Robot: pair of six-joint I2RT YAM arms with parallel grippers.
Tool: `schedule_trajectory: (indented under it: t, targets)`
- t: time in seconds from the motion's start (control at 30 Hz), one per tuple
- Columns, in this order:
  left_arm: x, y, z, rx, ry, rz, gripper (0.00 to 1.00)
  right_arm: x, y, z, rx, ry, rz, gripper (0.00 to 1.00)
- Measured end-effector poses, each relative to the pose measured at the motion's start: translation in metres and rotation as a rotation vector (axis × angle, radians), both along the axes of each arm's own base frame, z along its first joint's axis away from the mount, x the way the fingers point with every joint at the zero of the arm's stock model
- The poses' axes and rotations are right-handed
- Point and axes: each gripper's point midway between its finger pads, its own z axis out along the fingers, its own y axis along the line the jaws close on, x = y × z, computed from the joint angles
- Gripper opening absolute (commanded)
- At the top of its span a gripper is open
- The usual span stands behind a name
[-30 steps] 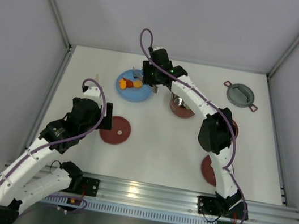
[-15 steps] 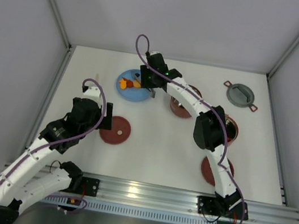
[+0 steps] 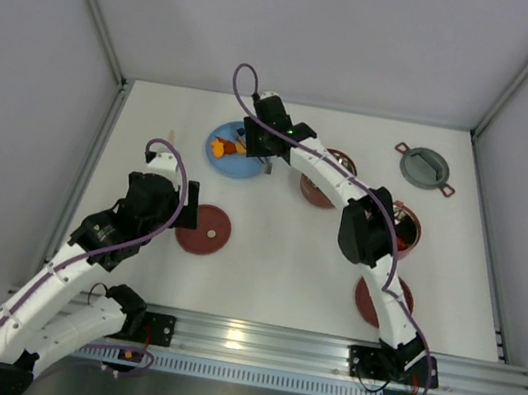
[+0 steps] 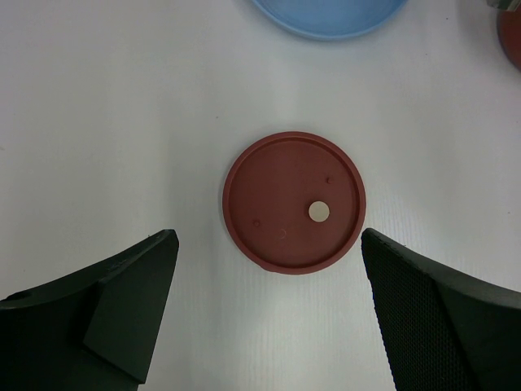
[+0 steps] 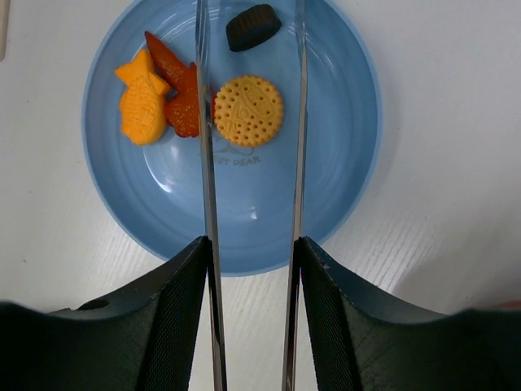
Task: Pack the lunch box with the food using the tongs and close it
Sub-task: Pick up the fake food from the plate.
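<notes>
My right gripper is shut on the tongs, whose two silver arms reach over the light-blue plate. The food lies on that plate. A round biscuit sits between the tong arms, with a dark piece beyond it. An orange fish piece and a red-orange piece lie left of the tongs. My left gripper hangs open above a dark-red disc lid. Two lunch box bowls stand right of the plate, partly hidden by the right arm.
The grey two-eared cover lies at the back right. A second dark-red lid lies near the right arm's base. Grey walls close the table in on the left, back and right. A metal rail runs along the near edge.
The right arm has moved down, lowering the tongs toward the blue plate. The left arm has not moved.
</notes>
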Motion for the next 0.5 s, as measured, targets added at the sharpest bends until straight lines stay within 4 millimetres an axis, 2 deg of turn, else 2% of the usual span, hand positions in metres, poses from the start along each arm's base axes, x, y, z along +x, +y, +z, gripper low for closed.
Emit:
schedule_trajectory:
  t: [0.23, 0.37, 0.5]
  targets:
    - [0.0, 0.0, 0.0, 0.0, 0.0, 0.0, 0.99, -0.005, 0.02, 0.012, -0.042, -0.08, 0.032, 0.46]
    - [0.0, 0.0, 0.0, 0.0, 0.0, 0.0, 0.99, -0.013, 0.029, 0.01, -0.064, -0.094, 0.054, 0.42]
    - [0.0, 0.0, 0.0, 0.0, 0.0, 0.0, 0.99, -0.014, 0.029, 0.008, -0.078, -0.098, 0.051, 0.35]
